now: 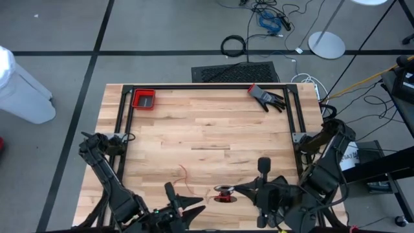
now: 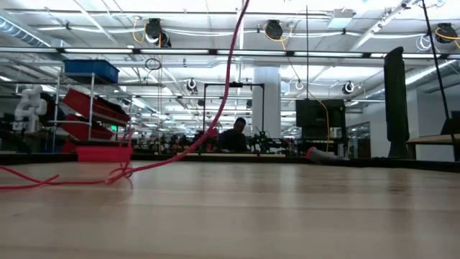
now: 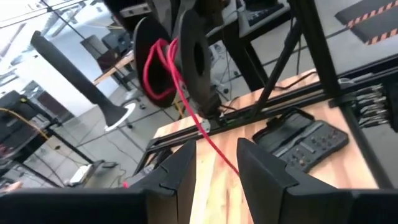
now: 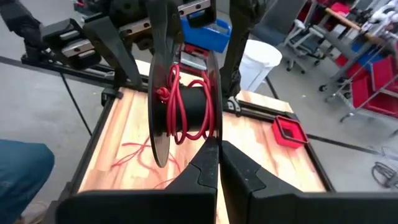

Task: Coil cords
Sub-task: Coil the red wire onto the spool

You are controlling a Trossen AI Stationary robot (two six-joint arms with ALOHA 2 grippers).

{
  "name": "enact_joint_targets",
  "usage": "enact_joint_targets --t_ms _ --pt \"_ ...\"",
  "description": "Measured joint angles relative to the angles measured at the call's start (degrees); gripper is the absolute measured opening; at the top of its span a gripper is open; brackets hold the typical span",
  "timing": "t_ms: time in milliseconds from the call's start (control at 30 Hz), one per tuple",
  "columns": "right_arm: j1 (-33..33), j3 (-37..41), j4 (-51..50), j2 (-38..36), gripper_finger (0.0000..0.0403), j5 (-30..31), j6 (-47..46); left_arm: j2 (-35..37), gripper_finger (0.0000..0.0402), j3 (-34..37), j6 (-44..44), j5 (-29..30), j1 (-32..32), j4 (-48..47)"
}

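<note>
A wooden counter [image 1: 207,129] carries loose red cord [image 1: 183,173] near its front edge. The left gripper [image 3: 216,163] straddles the cord, jaws half-parted; whether it grips, unclear. The right gripper [image 4: 219,163], clenched, holds the spool [image 4: 180,106]. Winding is underway; next, more slack must go onto it.

Pale wooden worktop [image 1: 207,123], planked, smooth satin sheen. Thin red cord [image 4: 186,106], string-like, matt, wound on a matt black plastic spool [image 4: 163,93] just ahead of the right tool [image 4: 217,163]. Dark matt plastic fingers [image 3: 264,177] on the left tool [image 3: 216,180]. Glossy red plastic tray [image 1: 143,99] far off.
</note>
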State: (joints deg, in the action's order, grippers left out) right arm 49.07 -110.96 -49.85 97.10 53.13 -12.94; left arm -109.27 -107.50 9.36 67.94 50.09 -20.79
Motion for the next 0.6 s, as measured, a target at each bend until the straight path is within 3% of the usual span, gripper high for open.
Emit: enact_joint_targets --t_ms 233,433,600 --pt "-1.22 0.00 -2.38 0.02 0.0000 -0.80 -2.49 -0.04 0.0123 0.00 0.69 -0.58 -0.09 2.75" --pt "-1.48 0.01 -3.79 0.06 0.0000 -1.00 -3.95 -0.07 0.0123 0.00 4.57 -6.65 0.48 9.00" --pt "-1.47 0.02 -3.66 0.06 0.0000 -1.02 -3.97 -0.07 0.0123 0.62 4.59 -6.02 -0.56 9.11"
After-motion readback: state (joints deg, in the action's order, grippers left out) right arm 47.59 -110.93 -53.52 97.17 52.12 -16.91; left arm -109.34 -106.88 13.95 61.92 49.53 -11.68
